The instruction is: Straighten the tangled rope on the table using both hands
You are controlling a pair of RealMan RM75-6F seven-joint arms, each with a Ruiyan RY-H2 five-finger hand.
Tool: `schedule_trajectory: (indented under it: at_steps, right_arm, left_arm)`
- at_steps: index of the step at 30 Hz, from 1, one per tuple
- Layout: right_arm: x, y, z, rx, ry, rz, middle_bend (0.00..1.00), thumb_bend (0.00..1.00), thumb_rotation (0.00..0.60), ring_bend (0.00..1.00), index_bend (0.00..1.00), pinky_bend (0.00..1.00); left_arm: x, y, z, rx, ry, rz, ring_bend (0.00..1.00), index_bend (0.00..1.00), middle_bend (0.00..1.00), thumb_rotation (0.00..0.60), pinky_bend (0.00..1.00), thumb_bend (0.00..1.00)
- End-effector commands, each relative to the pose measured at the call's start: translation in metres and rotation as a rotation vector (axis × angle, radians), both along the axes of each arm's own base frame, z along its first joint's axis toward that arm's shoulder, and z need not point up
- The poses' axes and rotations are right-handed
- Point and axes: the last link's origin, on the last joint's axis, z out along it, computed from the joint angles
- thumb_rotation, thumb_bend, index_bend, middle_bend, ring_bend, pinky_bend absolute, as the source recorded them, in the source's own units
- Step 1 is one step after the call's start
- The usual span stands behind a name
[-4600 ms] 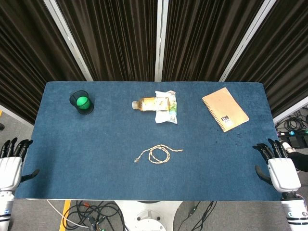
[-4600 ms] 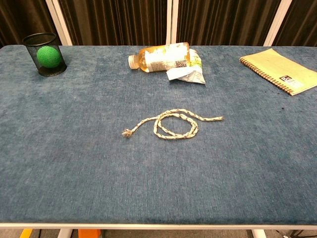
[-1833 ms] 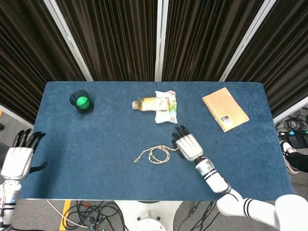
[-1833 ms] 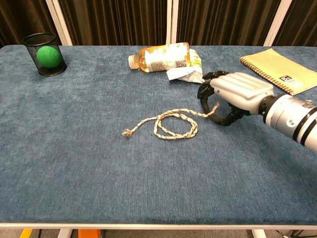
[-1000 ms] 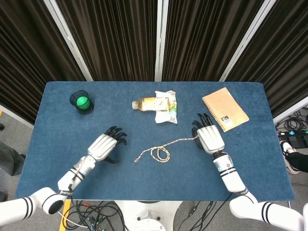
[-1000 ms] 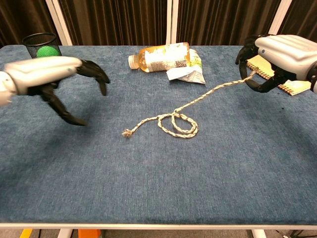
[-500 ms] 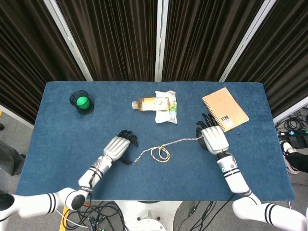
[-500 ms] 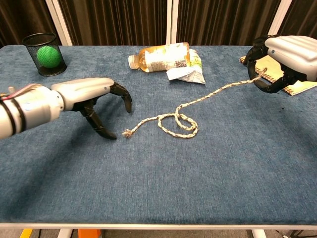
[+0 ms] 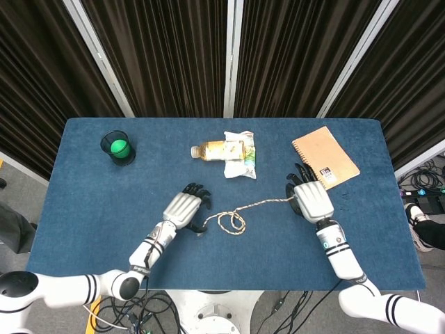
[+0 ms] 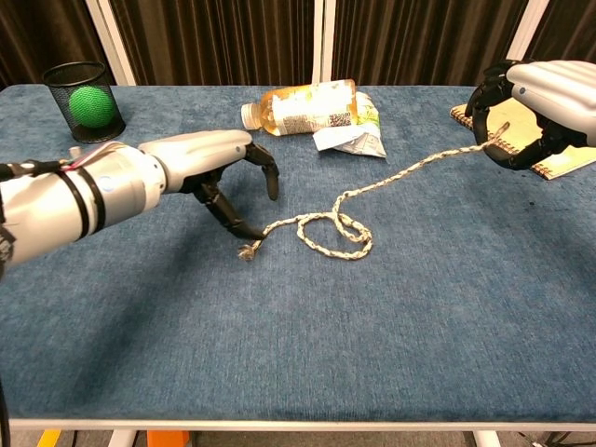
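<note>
The tan braided rope (image 9: 233,223) (image 10: 335,233) lies on the blue table (image 9: 90,202) with a small coil at its middle. Its left end rests on the cloth. The right stretch rises off the table toward my right hand (image 9: 310,202) (image 10: 545,98), which pinches the rope's right end in front of the notebook. My left hand (image 9: 183,209) (image 10: 209,160) hovers over the rope's left end with fingers spread. Its thumb tip sits right by the frayed end without closing on it.
A black mesh cup with a green ball (image 9: 118,147) (image 10: 86,101) stands at the far left. A lying bottle (image 9: 217,149) (image 10: 303,107) and a snack packet (image 9: 242,163) (image 10: 354,140) sit behind the rope. A yellow spiral notebook (image 9: 325,157) (image 10: 570,164) lies far right.
My left hand has moved right across the table to the rope's left end. The right hand has moved in from the table's right edge and now holds the right end.
</note>
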Motion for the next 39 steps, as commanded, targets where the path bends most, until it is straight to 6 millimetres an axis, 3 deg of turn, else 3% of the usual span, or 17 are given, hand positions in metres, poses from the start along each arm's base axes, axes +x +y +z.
schedule_trajectory:
  at_steps: [1, 10, 21, 33, 39]
  right_arm:
    - [-0.001, 0.000, 0.000, 0.002, 0.000, -0.002, 0.26, 0.48, 0.600, 0.00, 0.63, 0.00]
    - [-0.003, 0.001, 0.002, 0.003, 0.000, -0.004, 0.26, 0.48, 0.600, 0.00, 0.63, 0.00]
    - [-0.003, 0.002, 0.002, 0.006, -0.007, -0.005, 0.26, 0.48, 0.600, 0.00, 0.63, 0.00]
    - [-0.007, 0.002, 0.002, 0.004, -0.013, -0.022, 0.26, 0.48, 0.600, 0.00, 0.63, 0.00]
    - [-0.010, 0.003, 0.008, -0.011, -0.019, -0.029, 0.26, 0.48, 0.600, 0.00, 0.63, 0.00]
  left_arm:
    - [0.004, 0.000, -0.003, 0.003, 0.008, -0.005, 0.07, 0.40, 0.17, 0.493, 0.00, 0.13]
    - [-0.004, 0.000, -0.021, 0.077, 0.149, -0.039, 0.07, 0.41, 0.17, 0.488, 0.00, 0.16]
    - [-0.010, -0.003, -0.022, 0.112, 0.170, -0.053, 0.07, 0.50, 0.18, 0.488, 0.00, 0.22]
    - [-0.015, -0.007, -0.026, 0.112, 0.186, -0.087, 0.07, 0.55, 0.19, 0.524, 0.00, 0.31]
    - [-0.017, -0.008, -0.025, 0.115, 0.178, -0.097, 0.07, 0.58, 0.20, 0.588, 0.00, 0.32]
